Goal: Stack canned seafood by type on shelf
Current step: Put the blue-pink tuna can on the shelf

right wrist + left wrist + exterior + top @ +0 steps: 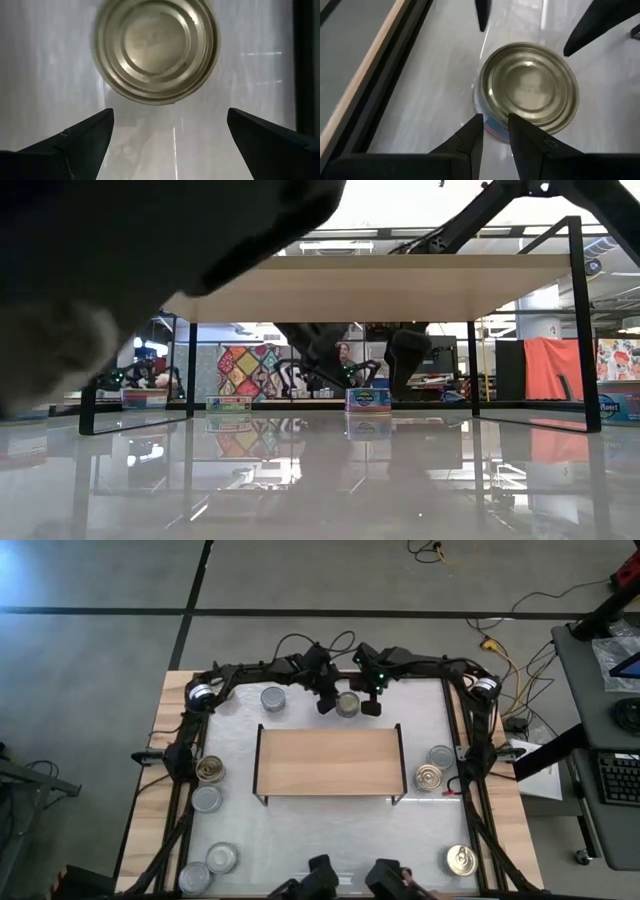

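Note:
A gold-topped can (pixel 347 703) stands on the white tabletop near its far edge, behind the light-wood shelf (pixel 330 762), whose top is bare. My left gripper (pixel 495 127) is nearly shut, its fingertips at the can's (pixel 527 90) left side. My right gripper (pixel 169 120) is open, hovering to the can's (pixel 156 50) right with its fingertips just short of it, touching nothing. In the low view the can (pixel 368 400) sits between both grippers. A silver can (pixel 273 698) stands to its left. My left gripper points down at a slant from the table's left, with its nearly shut fingertips (pixel 475 127) by the top rim of the gold-topped can. Whether they touch the can, I cannot tell. The can stands upright on the tabletop.
More cans stand around the shelf: a gold one (pixel 210 770) and several silver ones (pixel 206 799) along the left side, a silver one (pixel 440 756) and two gold ones (pixel 429 778) on the right. A dark blurred mass (pixel 150 260) fills the low view's upper left.

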You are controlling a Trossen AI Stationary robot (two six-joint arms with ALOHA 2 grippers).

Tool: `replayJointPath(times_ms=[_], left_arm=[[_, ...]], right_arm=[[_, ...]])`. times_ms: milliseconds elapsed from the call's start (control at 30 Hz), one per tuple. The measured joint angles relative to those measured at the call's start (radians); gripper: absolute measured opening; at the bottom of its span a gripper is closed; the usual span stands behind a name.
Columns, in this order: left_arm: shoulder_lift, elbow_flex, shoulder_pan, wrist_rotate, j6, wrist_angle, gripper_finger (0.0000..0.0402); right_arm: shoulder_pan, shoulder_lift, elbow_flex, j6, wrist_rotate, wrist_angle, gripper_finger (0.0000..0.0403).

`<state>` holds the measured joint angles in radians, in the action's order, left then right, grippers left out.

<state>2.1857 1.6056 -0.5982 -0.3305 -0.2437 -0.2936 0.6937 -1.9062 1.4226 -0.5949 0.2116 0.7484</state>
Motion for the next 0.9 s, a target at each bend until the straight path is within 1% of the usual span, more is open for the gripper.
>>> replayJointPath(times_ms=[233, 367, 433, 533, 633, 700, 767, 900], left_arm=[[-0.034, 0.004, -0.002, 0.023, 0.028, -0.021, 0.0075], [-0.033, -0.001, -0.002, 0.064, 0.015, -0.061, 0.0075], [-0.031, -0.009, -0.002, 0.087, 0.007, -0.06, 0.0075], [-0.008, -0.014, -0.002, 0.096, -0.006, -0.042, 0.0075], [0.014, -0.016, -0.002, 0.092, -0.01, -0.031, 0.0075], [0.013, -0.016, -0.002, 0.093, -0.006, -0.027, 0.0075], [0.011, -0.015, -0.005, 0.097, -0.008, -0.015, 0.0075], [0.011, -0.015, -0.007, 0.105, -0.011, -0.018, 0.0075]], right_arm=[[-0.002, -0.032, -0.001, 0.008, 0.031, -0.023, 0.038], [-0.002, -0.045, -0.001, 0.011, 0.032, -0.04, 0.0379], [-0.002, -0.047, -0.001, 0.017, 0.032, -0.054, 0.038], [-0.002, -0.048, -0.001, 0.029, 0.032, -0.068, 0.0379], [-0.002, -0.048, 0.023, 0.064, 0.036, -0.066, 0.0379], [-0.002, -0.046, 0.045, 0.082, 0.058, -0.067, 0.0379], [-0.004, -0.043, 0.07, 0.087, 0.079, -0.063, 0.0379], [-0.008, -0.041, 0.118, 0.086, 0.088, -0.058, 0.0379]])
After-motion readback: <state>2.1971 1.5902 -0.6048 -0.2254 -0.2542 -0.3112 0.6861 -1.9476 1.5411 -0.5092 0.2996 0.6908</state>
